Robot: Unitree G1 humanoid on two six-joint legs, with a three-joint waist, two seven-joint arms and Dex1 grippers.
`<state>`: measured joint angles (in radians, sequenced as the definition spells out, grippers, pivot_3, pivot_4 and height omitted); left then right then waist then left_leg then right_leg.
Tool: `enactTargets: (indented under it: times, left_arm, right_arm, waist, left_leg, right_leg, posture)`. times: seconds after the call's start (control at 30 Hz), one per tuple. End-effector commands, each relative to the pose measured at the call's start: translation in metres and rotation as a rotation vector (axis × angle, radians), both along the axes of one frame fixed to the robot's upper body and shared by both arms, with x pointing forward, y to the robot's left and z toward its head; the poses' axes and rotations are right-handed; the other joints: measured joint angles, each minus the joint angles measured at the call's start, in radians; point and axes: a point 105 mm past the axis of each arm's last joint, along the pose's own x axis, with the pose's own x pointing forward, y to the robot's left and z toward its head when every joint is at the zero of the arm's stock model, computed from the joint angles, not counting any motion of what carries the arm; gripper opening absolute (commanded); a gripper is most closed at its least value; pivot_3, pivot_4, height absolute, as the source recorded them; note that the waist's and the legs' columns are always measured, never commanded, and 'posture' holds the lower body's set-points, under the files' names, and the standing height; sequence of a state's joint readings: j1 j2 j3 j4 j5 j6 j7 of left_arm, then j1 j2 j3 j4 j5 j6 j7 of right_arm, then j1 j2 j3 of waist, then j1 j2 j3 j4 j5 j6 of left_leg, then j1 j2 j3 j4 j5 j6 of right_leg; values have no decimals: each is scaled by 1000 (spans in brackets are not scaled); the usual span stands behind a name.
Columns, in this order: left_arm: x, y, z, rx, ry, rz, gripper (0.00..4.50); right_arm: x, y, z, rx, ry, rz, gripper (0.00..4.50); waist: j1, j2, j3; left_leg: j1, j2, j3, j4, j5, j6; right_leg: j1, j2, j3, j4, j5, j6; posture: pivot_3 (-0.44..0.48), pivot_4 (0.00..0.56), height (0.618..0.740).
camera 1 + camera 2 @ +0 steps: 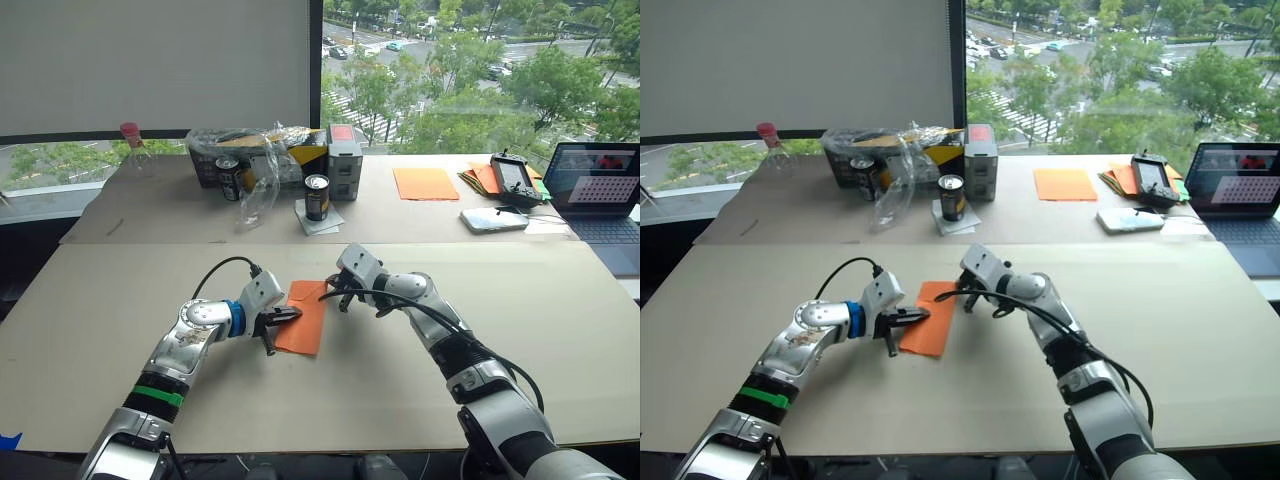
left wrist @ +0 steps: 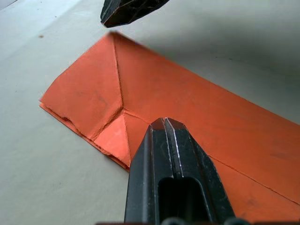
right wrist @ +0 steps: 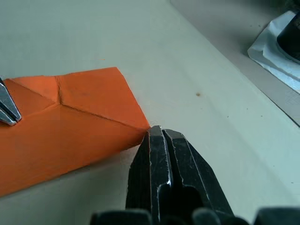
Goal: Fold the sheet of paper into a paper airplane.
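While the sheet of paper (image 1: 305, 318) lies partly folded on the table (image 1: 120, 300), wings unformed, the closed, empty left hand (image 1: 283, 318) presses it and the closed right hand (image 1: 337, 295) touches its corner.

An upper-floor office or lab workspace: a wide window (image 1: 470, 70) overlooks trees and streets, a laptop (image 1: 600, 195) sits far right, and drink cans (image 1: 317, 197) crowd the far table (image 1: 150, 210).
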<state>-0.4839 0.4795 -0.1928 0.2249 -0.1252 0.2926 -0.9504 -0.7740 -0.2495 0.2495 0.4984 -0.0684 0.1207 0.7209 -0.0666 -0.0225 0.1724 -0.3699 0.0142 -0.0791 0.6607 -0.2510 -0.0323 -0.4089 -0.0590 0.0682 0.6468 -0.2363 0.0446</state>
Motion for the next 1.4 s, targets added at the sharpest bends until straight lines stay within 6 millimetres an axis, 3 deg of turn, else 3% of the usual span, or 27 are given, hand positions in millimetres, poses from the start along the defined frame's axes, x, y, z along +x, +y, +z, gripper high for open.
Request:
enactTargets:
  times: [0.03,0.5,0.77,1.0,1.4]
  left_arm:
    - [-4,0,-8,4,35,7,0]
    - [-5,-1,-7,5,41,-6,0]
    - [-4,-1,-8,4,48,-4,0]
    - [-6,0,-9,5,54,-7,0]
    - [-8,-1,-13,12,70,-25,0]
  right_arm:
    - [-3,-1,11,11,-43,34,57]
    - [-29,9,-35,-16,133,132,57]
    - [-71,9,-62,-51,234,272,57]
    - [-109,16,-76,-106,287,393,57]
    - [-142,26,-82,-271,293,521,57]
  waist:
    - [2,0,0]
    - [1,0,0]
    - [3,0,0]
    - [3,0,-1]
    - [3,-1,-2]
  left_leg:
    - [0,0,0,0,0,0]
    - [0,0,0,0,0,0]
    - [0,0,0,0,0,0]
    - [2,0,0,0,0,0]
    - [2,0,0,0,0,0]
  right_leg:
    - [0,0,0,0,0,0]
    - [0,0,0,0,0,0]
    - [1,0,0,0,0,0]
    - [2,0,0,-1,-1,1]
    - [3,0,0,-1,-2,2]
  posture:
    - [0,150,732]
    - [0,150,732]
    - [0,150,732]
    - [0,150,732]
    - [0,150,732]
